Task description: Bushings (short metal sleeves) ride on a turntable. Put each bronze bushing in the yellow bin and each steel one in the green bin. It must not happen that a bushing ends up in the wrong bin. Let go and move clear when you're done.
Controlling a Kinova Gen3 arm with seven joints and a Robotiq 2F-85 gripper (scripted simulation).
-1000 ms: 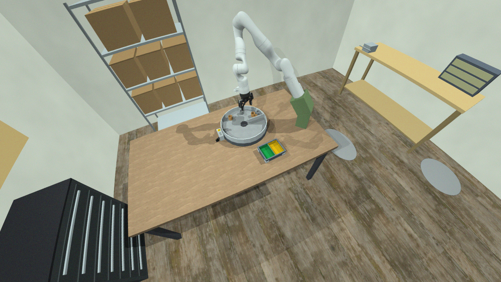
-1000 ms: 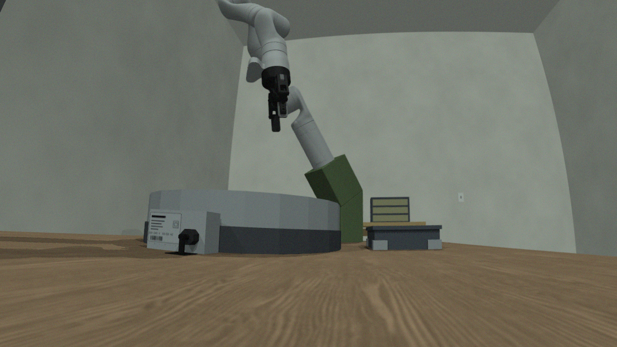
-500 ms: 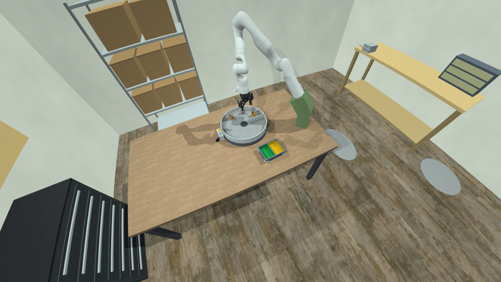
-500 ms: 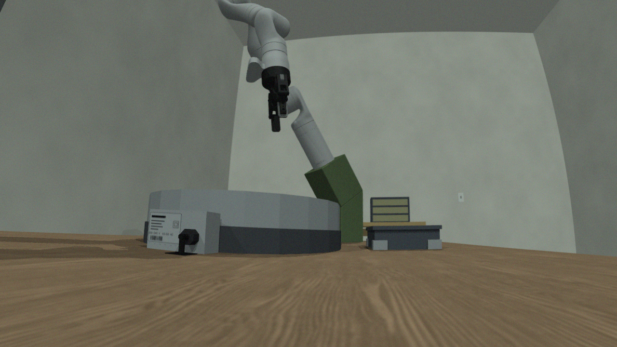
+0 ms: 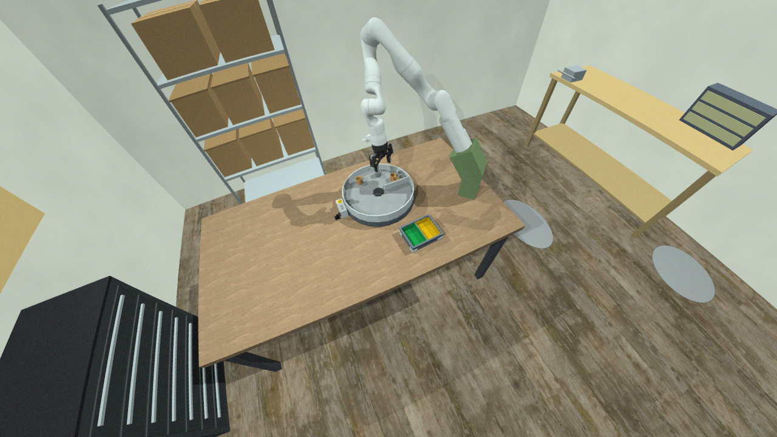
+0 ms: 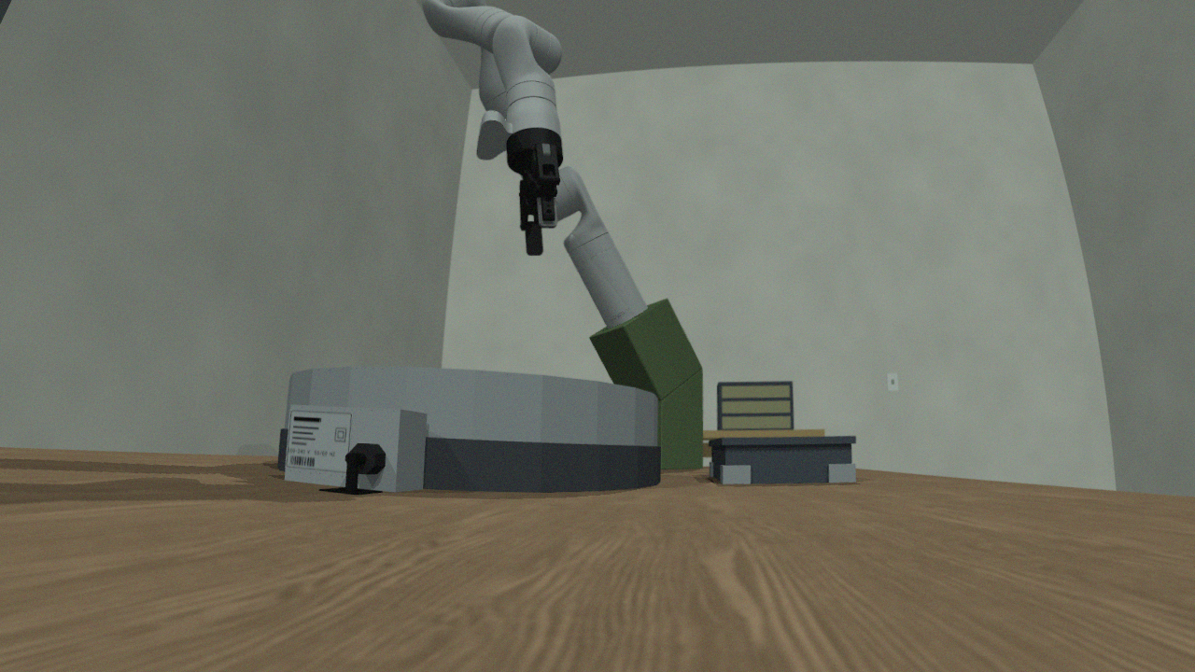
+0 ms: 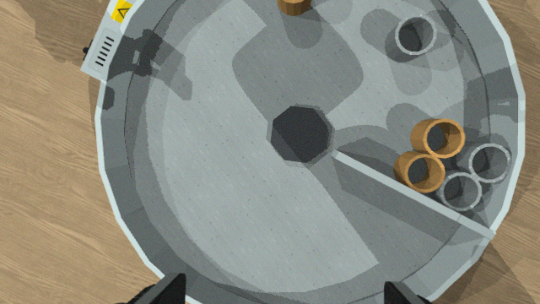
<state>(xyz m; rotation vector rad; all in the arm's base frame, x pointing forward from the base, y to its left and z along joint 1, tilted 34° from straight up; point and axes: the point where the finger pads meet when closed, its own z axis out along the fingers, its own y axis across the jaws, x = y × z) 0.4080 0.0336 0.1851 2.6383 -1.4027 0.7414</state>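
Observation:
The grey turntable (image 5: 365, 202) (image 6: 501, 409) (image 7: 211, 169) carries the bushings. A bronze bushing (image 5: 359, 180) (image 7: 294, 8) stands alone, cut by the top edge of the wrist view. A lone steel bushing (image 7: 434, 35) stands to its right. Two bronze bushings (image 7: 415, 137) (image 7: 400, 169) and two steel ones (image 7: 471, 164) (image 7: 479, 192) cluster by the divider bar. My gripper (image 5: 382, 162) (image 6: 541, 235) (image 7: 284, 290) is open and empty, high above the turntable. The green bin (image 5: 414, 233) and yellow bin (image 5: 429, 228) show no bushings; the exterior view hides their insides.
The turntable has a raised rim, a dark centre hub (image 5: 378, 192) (image 7: 300, 134) and a slanting divider bar (image 7: 413, 192). A control box (image 5: 341, 207) (image 6: 355, 442) (image 7: 101, 51) sits at its side. The green arm pedestal (image 5: 470, 168) (image 6: 678, 400) stands beyond it on the table (image 5: 282, 271) (image 6: 626, 584).

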